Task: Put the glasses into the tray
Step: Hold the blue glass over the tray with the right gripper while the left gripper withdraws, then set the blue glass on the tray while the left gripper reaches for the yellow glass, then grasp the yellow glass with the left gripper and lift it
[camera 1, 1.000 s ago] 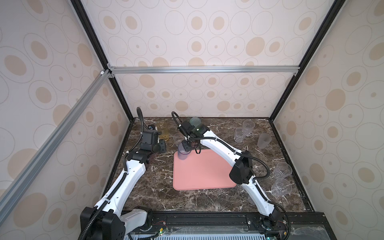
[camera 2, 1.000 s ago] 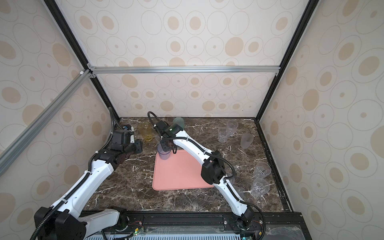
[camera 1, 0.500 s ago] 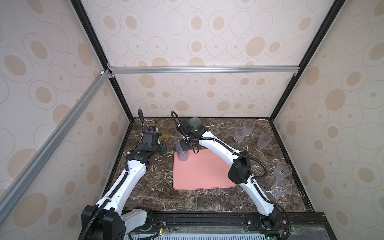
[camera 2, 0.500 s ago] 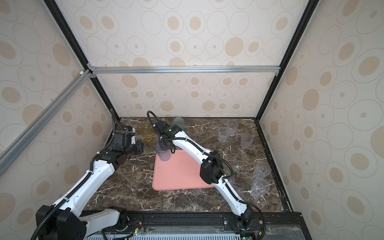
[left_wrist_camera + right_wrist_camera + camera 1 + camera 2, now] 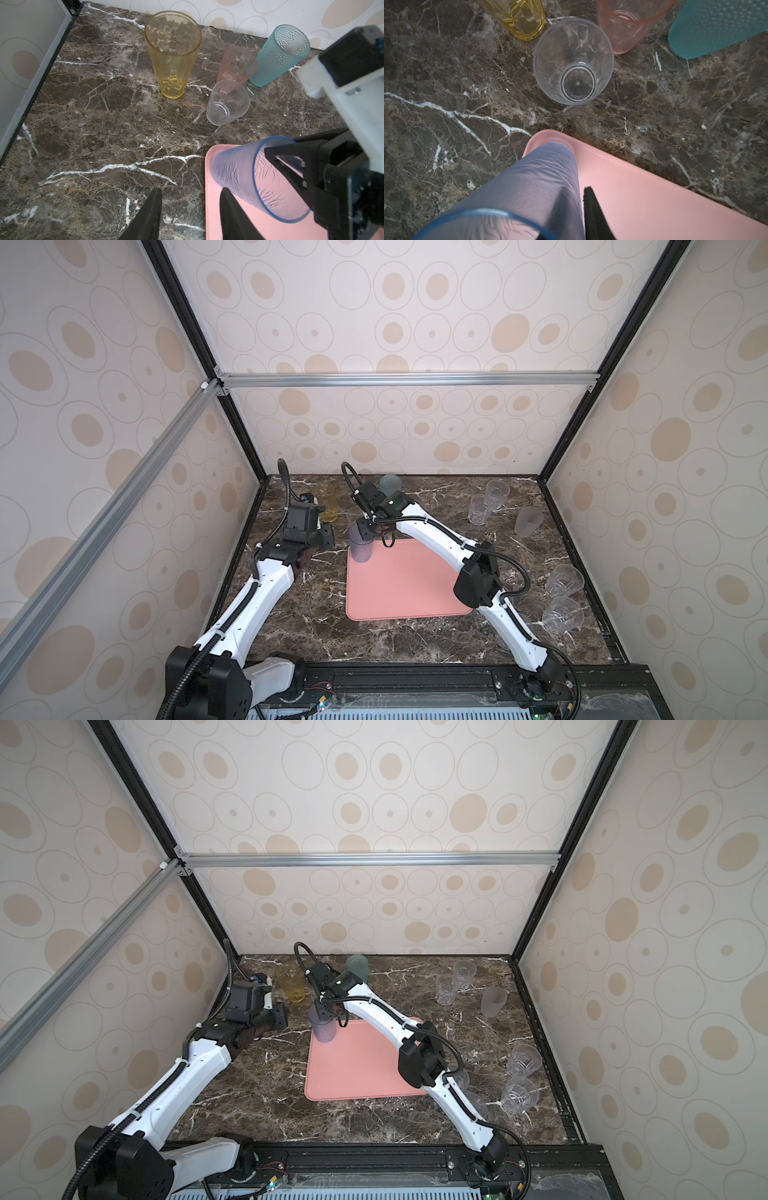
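Left gripper [image 5: 190, 191]: off the tray's [image 5: 409, 593] left edge, near its far left corner, over bare marble. Fingers apart, nothing between them.

Yellow tumbler [image 5: 172, 56]: upright, beyond the tray's far left corner, well clear of the rim.

Grey-blue tumbler [image 5: 360, 549]: base inside the tray's far left corner, tucked against the rim. Seen in both top views.

Right gripper [image 5: 366, 533]: reaches across the tray to that same corner. One finger is inside the grey-blue tumbler's mouth and the other outside its wall. Cannot tell whether they pinch the wall or stand just off it.

Small clear tumbler [image 5: 227, 104]: on the marble just past the tray's far edge. Pink tumbler [image 5: 236, 64] is right behind it, and teal tumbler [image 5: 280, 56] beside the pink one, farther from the tray.

To the right of the tray, well apart from it:
- Two clear faceted tumblers [image 5: 488, 502] stand side by side off its far right corner.
- A frosted tumbler [image 5: 528, 521] stands farther right.
- Two clear tumblers [image 5: 562, 597] stand off its near right corner.
- Two more [image 5: 467, 1090] are partly hidden behind the right arm.
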`<state>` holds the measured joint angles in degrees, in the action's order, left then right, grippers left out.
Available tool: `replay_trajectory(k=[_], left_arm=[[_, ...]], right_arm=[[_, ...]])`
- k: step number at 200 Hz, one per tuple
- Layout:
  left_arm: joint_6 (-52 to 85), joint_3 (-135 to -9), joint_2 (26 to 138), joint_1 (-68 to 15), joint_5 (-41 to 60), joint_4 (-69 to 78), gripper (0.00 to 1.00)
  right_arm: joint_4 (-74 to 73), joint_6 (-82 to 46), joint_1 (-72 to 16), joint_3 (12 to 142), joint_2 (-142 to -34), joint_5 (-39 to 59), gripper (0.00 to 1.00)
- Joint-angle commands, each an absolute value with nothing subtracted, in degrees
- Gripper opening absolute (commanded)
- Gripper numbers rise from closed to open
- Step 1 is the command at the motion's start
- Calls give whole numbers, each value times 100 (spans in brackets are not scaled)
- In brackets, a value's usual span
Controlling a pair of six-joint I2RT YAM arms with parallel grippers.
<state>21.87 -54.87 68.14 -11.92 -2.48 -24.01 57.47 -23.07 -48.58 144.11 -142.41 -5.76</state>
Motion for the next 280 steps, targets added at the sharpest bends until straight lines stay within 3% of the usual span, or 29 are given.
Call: replay_trajectory(k=[1,34,96,176,280], left_arm=[[2230,-5525,6820,-1151,-268,-2340,46],[2150,-5705,6901,-1099,-341,-2363,47],[2144,-6504,7321,-456,176,-2124,47],[3226,-6986,8722,748,2461,-738,49],[2472,-8758,10747,585,1810,-1886,47]], right_arm=[[5804,-2332,-4880,14546,-14316,-547,24],[5951,-2281,-4878,14546,-13998,-344,36],[6127,-2206,-4877,14234,-13059,-246,49],[4946,-2845,-4590,11957,-11537,126,50],[4810,-2866,-4553,11002,-11289,-114,49]])
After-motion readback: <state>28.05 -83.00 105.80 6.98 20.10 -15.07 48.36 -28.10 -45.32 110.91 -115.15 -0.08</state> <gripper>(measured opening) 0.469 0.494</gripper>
